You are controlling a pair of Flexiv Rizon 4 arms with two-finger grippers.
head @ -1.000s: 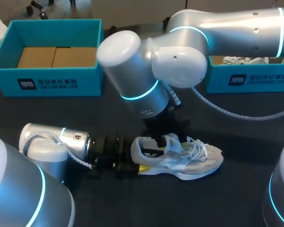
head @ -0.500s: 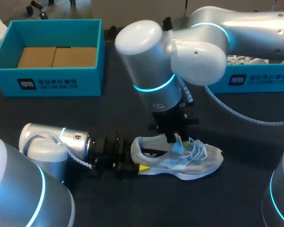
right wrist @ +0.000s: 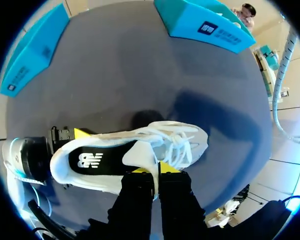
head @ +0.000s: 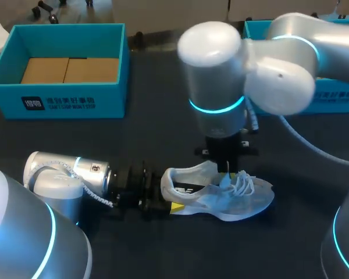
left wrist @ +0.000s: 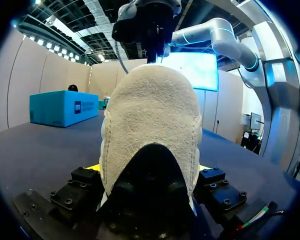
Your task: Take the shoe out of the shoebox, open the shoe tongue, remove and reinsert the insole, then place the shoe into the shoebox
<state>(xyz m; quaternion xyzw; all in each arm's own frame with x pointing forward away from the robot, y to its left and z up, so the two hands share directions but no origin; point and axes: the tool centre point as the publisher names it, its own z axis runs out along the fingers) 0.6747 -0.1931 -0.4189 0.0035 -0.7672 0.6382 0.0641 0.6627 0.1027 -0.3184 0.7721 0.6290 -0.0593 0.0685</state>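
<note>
Lying on its sole near 6 o'clock of the table [head: 163, 139], the shoe [head: 244, 200] points its toe to 3 o'clock and its heel to 9. The left gripper [head: 173, 204] comes in level from 9 o'clock and clamps the shoe by the heel, one yellow tip on each flank. The right gripper [right wrist: 156, 171] hangs straight down over the shoe, its fingers pressed nearly together on the tongue [right wrist: 139, 154], which stands up off the black insole [right wrist: 92, 160]. One box [head: 70, 103] sits at 10 o'clock and a second box [head: 331, 100] at 2 o'clock, both well apart from the shoe.
</note>
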